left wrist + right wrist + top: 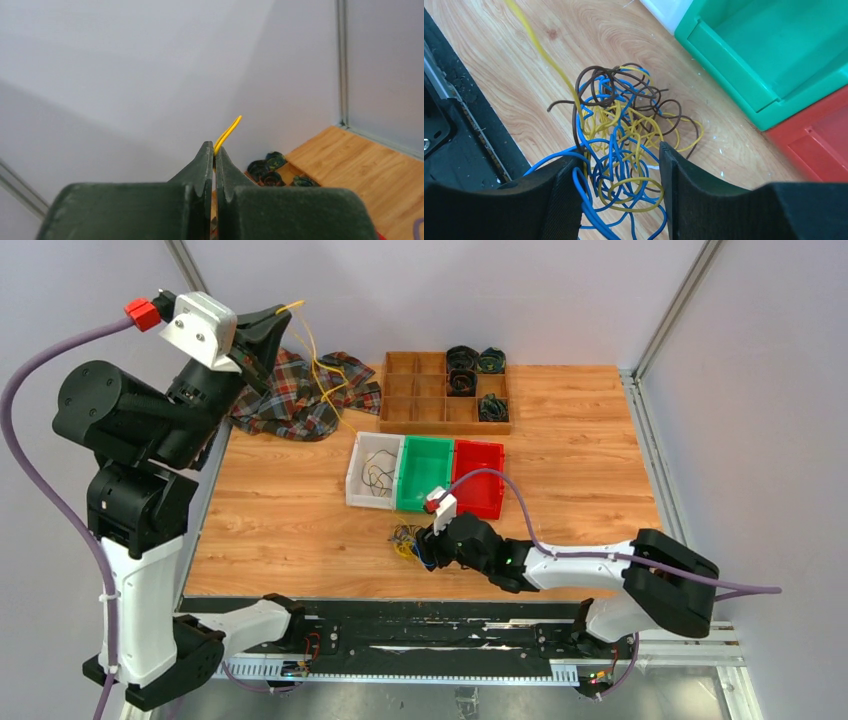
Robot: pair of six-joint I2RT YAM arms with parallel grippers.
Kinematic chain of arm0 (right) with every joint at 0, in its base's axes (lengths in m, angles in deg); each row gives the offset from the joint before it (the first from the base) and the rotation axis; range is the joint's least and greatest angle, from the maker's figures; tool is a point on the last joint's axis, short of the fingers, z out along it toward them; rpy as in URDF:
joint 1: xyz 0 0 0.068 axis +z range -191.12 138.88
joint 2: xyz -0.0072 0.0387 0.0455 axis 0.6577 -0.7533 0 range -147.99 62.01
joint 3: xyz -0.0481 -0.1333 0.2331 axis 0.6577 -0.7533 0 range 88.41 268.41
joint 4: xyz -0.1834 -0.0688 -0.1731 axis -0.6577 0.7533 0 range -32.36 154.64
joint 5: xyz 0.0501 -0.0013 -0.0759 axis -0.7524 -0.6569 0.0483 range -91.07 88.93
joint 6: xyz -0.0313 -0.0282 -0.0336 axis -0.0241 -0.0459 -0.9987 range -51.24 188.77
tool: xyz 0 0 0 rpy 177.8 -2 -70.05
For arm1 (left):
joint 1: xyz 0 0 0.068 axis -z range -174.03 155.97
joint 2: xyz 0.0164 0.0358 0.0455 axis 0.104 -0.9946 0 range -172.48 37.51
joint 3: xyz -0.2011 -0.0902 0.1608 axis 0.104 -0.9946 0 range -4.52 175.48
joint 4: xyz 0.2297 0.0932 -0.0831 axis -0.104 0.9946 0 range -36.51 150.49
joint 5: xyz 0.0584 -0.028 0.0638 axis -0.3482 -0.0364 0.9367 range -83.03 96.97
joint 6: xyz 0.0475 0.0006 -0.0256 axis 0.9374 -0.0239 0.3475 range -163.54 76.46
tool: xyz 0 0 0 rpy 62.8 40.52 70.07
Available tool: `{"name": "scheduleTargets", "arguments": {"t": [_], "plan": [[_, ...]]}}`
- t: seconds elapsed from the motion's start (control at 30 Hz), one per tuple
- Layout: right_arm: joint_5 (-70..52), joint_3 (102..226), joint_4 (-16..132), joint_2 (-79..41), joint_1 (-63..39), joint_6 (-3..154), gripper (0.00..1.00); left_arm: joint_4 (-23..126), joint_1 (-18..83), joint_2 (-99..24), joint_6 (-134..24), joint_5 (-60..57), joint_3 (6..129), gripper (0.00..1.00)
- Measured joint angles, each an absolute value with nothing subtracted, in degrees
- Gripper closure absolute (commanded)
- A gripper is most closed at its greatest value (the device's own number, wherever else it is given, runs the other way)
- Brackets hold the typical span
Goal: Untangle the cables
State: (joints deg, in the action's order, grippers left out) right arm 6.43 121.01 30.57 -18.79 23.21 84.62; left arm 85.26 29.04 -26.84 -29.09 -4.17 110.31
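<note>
The left tool (214, 149), raised high at the far left of the table (580, 480), is pinched shut on the end of a yellow cable (227, 134), and a short tip sticks out past its jaws. From there the strand runs down across the table. It seems to be the same blurred yellow line that rises out of the clump in the right wrist view, though the middle of its run is hard to follow.

The right tool (619, 160) is low at the near edge of the table with its jaws apart. It straddles the near side of the cables (624, 130) and is not closed on them. The cables are a loose knot of thin blue, yellow and brown loops lying on the wood, just in front of the green bin (744, 50). A white bin (375, 470) sits to the left of the green one.

These look like light, springy wires that keep their kinks, with smooth sleeves that could slip through a weak pinch. Pulling one strand would likely drag the whole clump along. The best hold is probably a single loop or free end at the outer edge, with the rest pinned down.
</note>
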Motion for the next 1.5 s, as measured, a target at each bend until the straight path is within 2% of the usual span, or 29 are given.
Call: {"name": "scheduleTargets", "arguments": {"t": [0.2, 0.27, 0.33, 0.6, 1.0, 1.23, 1.5], "plan": [[6.43, 121.33, 33.33, -15.22, 23.24, 84.12, 0.45, 79.51, 29.04, -27.56, -29.7, 0.97, 110.9, 1.0], [6.46, 121.86, 34.48, -14.68, 23.24, 83.75, 0.35, 79.29, 29.04, -27.85, -30.35, 0.95, 112.15, 1.0], [6.5, 122.73, 36.04, -13.65, 23.21, 83.09, 0.3, 79.29, 29.04, -28.0, -30.99, 0.51, 113.48, 1.0], [6.72, 134.45, 39.32, -11.05, 23.24, 76.08, 0.28, 80.13, 29.04, -24.44, -32.47, -3.36, 108.54, 0.99], [-2.15, 149.09, 36.08, -27.09, 24.85, 69.76, 0.25, 83.08, 29.04, -24.02, -33.06, -5.94, 107.64, 1.0], [-4.71, 155.6, 35.1, -36.64, 25.09, 68.67, 0.33, 84.08, 29.04, -24.05, -32.63, -6.11, 110.46, 1.0], [-2.96, 151.32, 30.44, -43.16, 25.12, 69.98, 0.47, 83.29, 29.04, -24.07, -30.57, -4.91, 116.69, 1.0]]}}
